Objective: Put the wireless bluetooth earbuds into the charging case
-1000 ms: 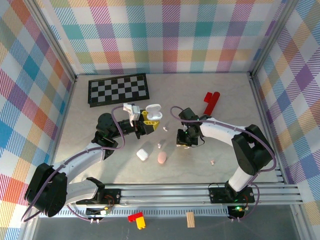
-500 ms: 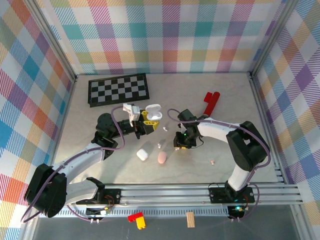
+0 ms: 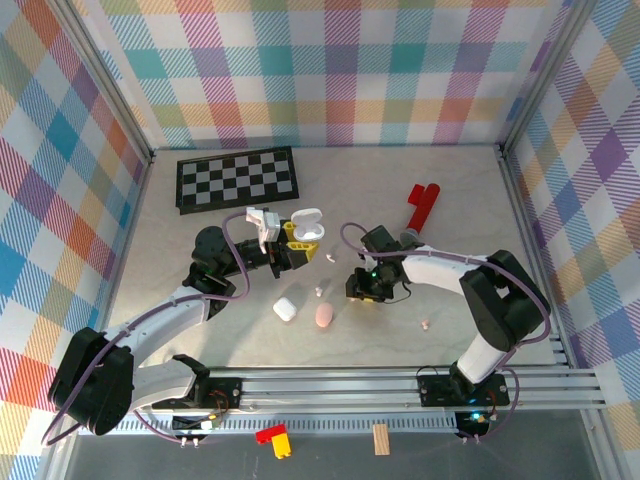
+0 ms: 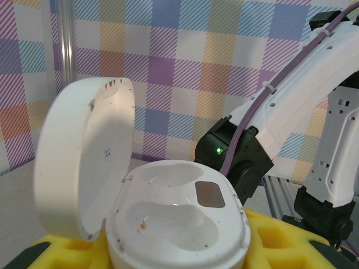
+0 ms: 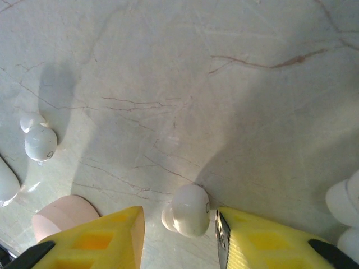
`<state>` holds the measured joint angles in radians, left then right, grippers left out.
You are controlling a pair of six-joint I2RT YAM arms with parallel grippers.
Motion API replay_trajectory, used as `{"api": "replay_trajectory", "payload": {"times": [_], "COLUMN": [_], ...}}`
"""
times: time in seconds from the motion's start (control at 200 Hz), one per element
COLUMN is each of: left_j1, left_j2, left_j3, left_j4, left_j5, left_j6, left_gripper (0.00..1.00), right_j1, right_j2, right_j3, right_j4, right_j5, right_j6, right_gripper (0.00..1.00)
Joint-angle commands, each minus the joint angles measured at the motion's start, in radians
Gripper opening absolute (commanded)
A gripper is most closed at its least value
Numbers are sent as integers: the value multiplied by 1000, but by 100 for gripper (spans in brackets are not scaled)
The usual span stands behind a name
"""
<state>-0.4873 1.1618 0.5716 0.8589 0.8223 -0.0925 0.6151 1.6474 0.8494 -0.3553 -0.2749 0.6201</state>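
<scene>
The right gripper (image 5: 179, 228) stands with its jaws apart, and its yellow foam pads (image 5: 95, 238) are cut off at the bottom of the wrist view. Between them, on the pale veined table (image 5: 235, 101), lies a tiny glossy white plastic earbud (image 5: 188, 217). It is rounded, its stem is hard to make out, and it sits just beside one pad; I cannot tell whether they touch. A matte pink pebble-shaped case (image 5: 59, 217) sits behind the other pad, partly hidden by it. Beyond that case lies a second white earbud (image 5: 39, 141), and a smooth white shape (image 5: 4, 184) nearby is cropped by the frame edge.

The left gripper (image 3: 296, 241) is clamped on a white pebble-shaped charging case (image 4: 179, 224), which is seated between yellow foam pads that are mostly out of frame. The case's domed lid (image 4: 84, 162) stands hinged open to one side. Both moulded wells look empty and carry a few dark specks. Past the case, the right arm's black joint (image 4: 235, 162) is blurred and shows a green light.
</scene>
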Motion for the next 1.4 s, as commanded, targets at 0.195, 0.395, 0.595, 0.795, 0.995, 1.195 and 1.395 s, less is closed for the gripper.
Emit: {"api": "replay_trajectory", "payload": {"times": [0.195, 0.395, 0.595, 0.795, 0.995, 1.195, 1.395], "left_j1": [9, 9, 9, 9, 9, 24, 108], "left_j2": [1, -6, -6, -8, -12, -24, 12], "left_j3": [1, -1, -3, -3, -4, -21, -32], "left_j4": [45, 43, 47, 48, 46, 45, 119], "left_j5": [28, 29, 29, 30, 28, -29, -74], "left_j6": [-17, -16, -16, -18, -16, -14, -37], "left_gripper": [34, 34, 34, 34, 34, 34, 34], "right_j1": [-8, -11, -13, -13, -12, -11, 29], "right_j2": [-23, -46, -46, -20, 15, -23, -78], "right_j3": [-41, -41, -45, -43, -29, -17, 36], "right_j4": [94, 108, 126, 137, 122, 95, -37], "right_j5": [-48, -65, -83, -87, -74, -49, 126], "right_j6": [39, 46, 52, 58, 58, 54, 65], "right_gripper": [37, 34, 33, 32, 31, 31, 33]}}
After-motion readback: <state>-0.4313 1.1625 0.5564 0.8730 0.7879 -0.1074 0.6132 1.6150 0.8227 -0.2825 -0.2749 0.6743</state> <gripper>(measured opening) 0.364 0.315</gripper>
